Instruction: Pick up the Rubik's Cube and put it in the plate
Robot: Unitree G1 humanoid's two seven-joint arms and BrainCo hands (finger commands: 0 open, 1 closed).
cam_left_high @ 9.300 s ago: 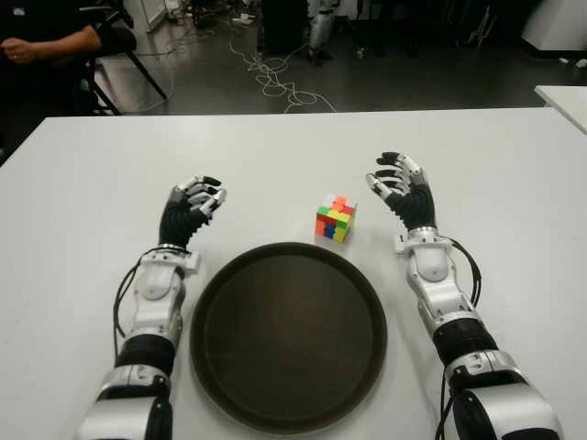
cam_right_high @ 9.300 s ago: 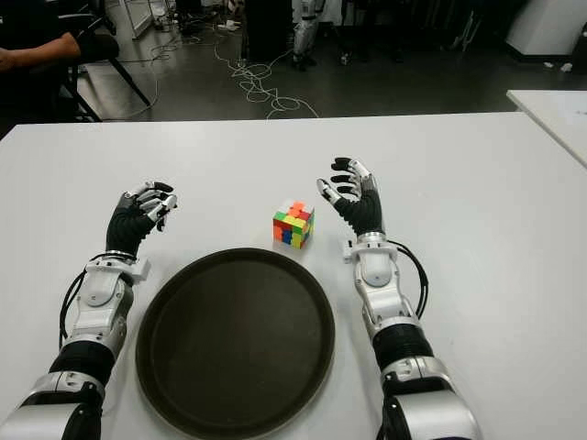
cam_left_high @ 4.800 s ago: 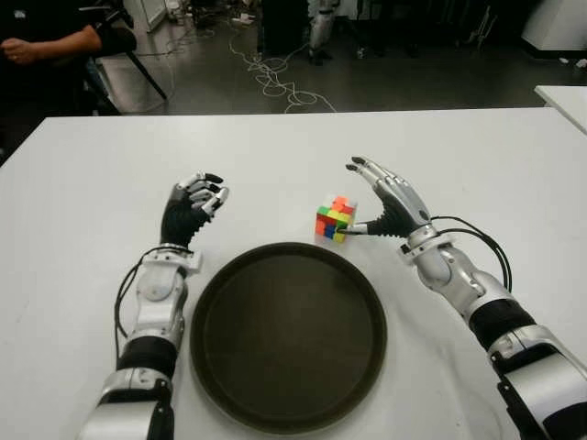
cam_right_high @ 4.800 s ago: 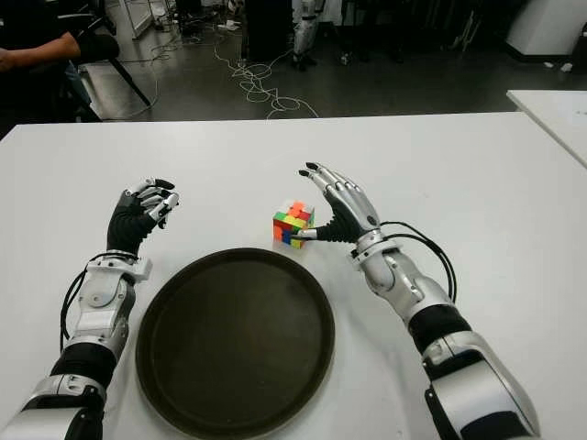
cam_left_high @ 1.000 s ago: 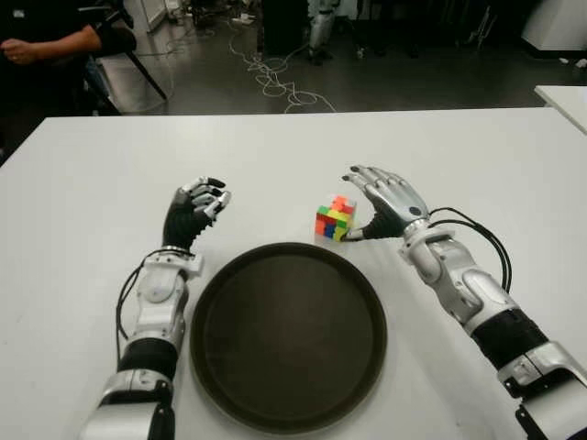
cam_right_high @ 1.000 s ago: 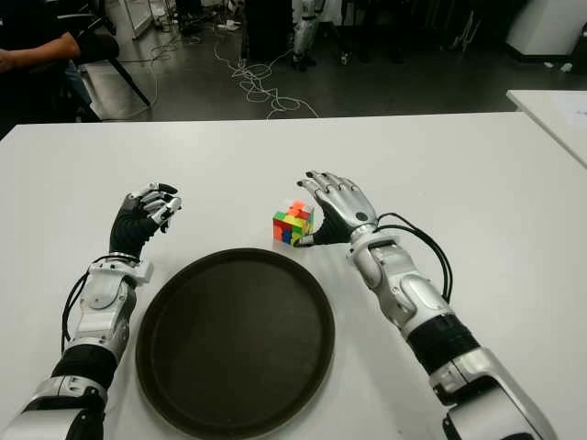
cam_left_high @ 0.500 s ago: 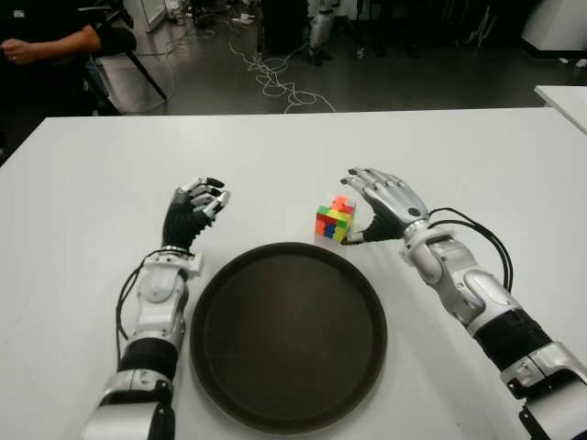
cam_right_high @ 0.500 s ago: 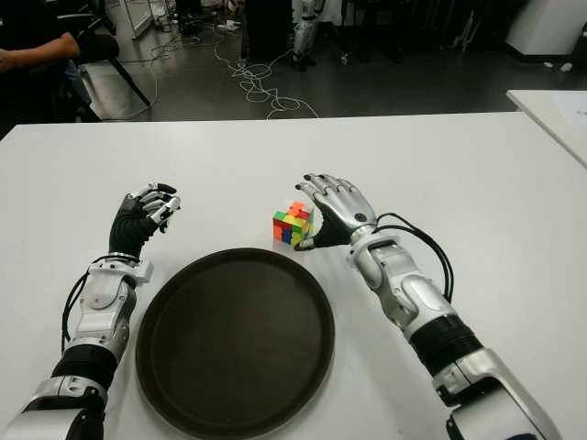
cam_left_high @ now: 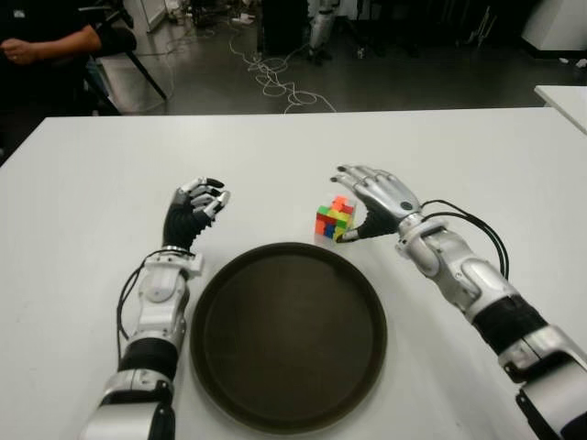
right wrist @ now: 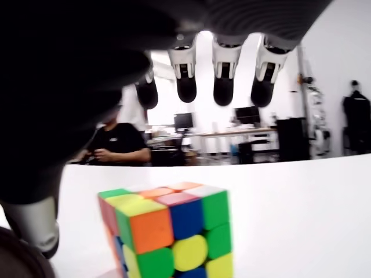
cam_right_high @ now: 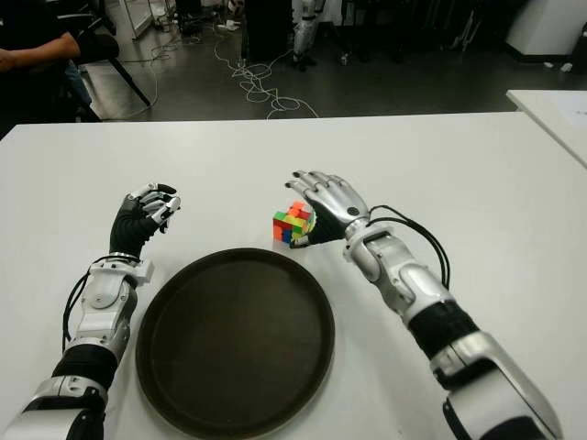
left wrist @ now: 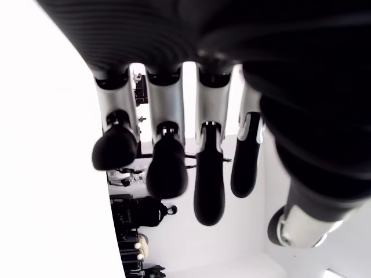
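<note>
- The multicoloured plastic Rubik's Cube (cam_left_high: 335, 220) — glossy square stickers in orange, green, yellow, blue and red — sits on the smooth matte white table (cam_left_high: 83, 192), just beyond the far rim of the round dark brown plate (cam_left_high: 288, 335).
- The plate is shallow, with a raised lip and a dull finish.
- The silver-and-black right hand (cam_left_high: 371, 203) arches over the cube's right side; its fingers (right wrist: 224, 81) hang spread above the cube, gripping nothing, and the thumb tip looks close to the cube's near corner — contact unclear.
- The left hand (cam_left_high: 193, 215) shows left of the plate, fingers loosely curled, holding nothing.
- Beyond the table: grey floor, tangled white cables (cam_left_high: 275, 78), a seated person's arm (cam_left_high: 50, 41).
- No legible writing.
</note>
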